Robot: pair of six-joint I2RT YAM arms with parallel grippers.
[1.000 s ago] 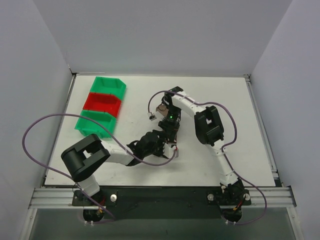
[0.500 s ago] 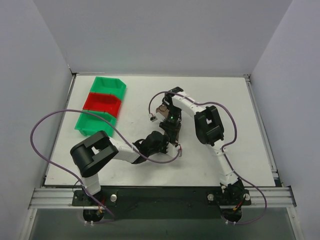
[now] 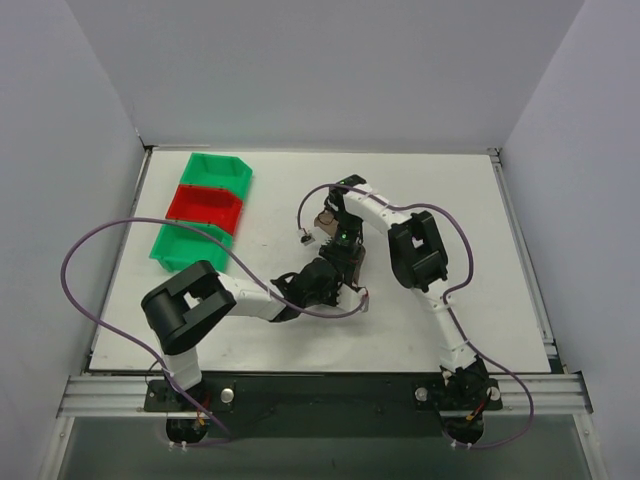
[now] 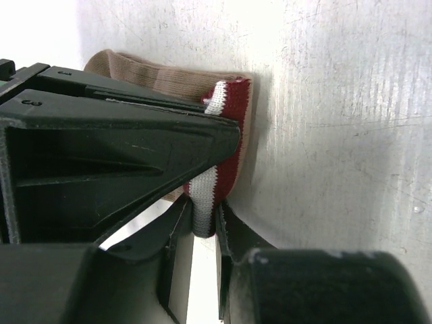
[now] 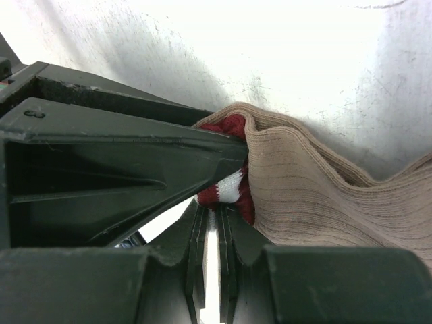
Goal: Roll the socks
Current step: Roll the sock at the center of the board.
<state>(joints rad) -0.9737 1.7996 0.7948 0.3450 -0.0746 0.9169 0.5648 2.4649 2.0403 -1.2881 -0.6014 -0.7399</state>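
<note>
From above, the white table [image 3: 480, 300] carries a row of hard plastic bins [image 3: 210, 214], two green and one red, at the far left. Both arms bend in to one spot near the middle. There the left gripper [image 3: 336, 282] and the right gripper [image 3: 346, 256] sit almost touching. The sock [image 3: 357, 259] shows only as a brownish scrap beneath them, so this view tells little about progress.

The left wrist camera shows more. The sock lies flat on the scuffed, dull metal-looking tabletop, a soft tan knit with fine ribs. Its dark red cuff [image 4: 228, 135] has thin white bands and hangs down between the black fingers [image 4: 177, 233]. They are clamped on the cuff's edge (the fabric is squeezed thin where it passes between them).

At the right wrist camera, the jaws stand almost together with only a sliver of light between them. They pinch a fold of the same red and white cuff at their tips. Beside them the tan leg of the sock rises in a loose hump and trails off to the right, limp and ribbed.

No view shows a coil or tight roll. I judge the rolling is only starting: the cuff end is gripped by both tools, and the whole length has yet to be wound up
</note>
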